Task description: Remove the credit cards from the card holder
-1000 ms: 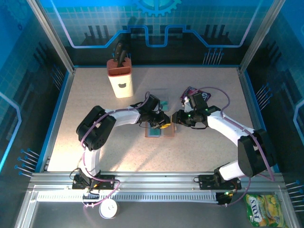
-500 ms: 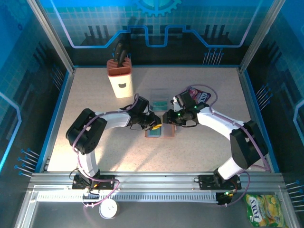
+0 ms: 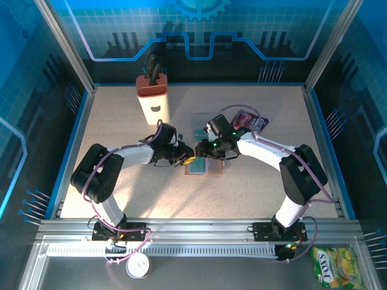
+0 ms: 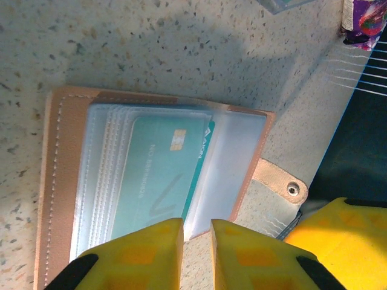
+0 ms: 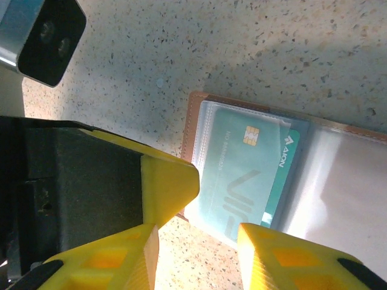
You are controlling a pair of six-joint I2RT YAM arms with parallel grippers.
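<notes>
Lying open on the table [image 3: 121, 130] between the two arms, the card holder [image 3: 204, 167] is seen with a teal credit card [image 4: 157, 181] tucked in its clear sleeve. The left gripper [image 4: 196, 235] is held over the holder's edge, its yellow fingers drawn almost together, nothing pinched. The right gripper [image 5: 202, 220] is spread above the holder's corner, nothing gripped.
</notes>
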